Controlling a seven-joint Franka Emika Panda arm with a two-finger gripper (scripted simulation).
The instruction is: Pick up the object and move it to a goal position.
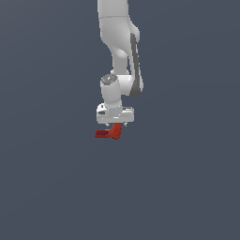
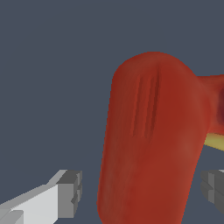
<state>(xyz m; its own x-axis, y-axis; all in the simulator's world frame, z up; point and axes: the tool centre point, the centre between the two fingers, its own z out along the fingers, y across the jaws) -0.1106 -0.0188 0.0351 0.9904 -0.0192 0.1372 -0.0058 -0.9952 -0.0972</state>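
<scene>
Closest to the wrist camera, the small red-orange L-shaped block fills the space between the two grey finger pads, its long rounded arm running lengthwise through the gap while the shorter arm branches off toward three o'clock. Visible slivers of dark background separate each pad from the block's sides, so the white two-fingered gripper stands apart around the block rather than pressed on it; my judgement is that it straddles the arm this way so that closing will pinch across the narrow width. Farther out, the exterior view shows the gripper directly over the block, whose flat bar sticks out toward nine o'clock from under the white hand. Whether the block rests on the plain slate-grey floor or hangs just off it cannot be told. All around lies open floor with no edge or obstacle in sight, and no goal marker is visible.
</scene>
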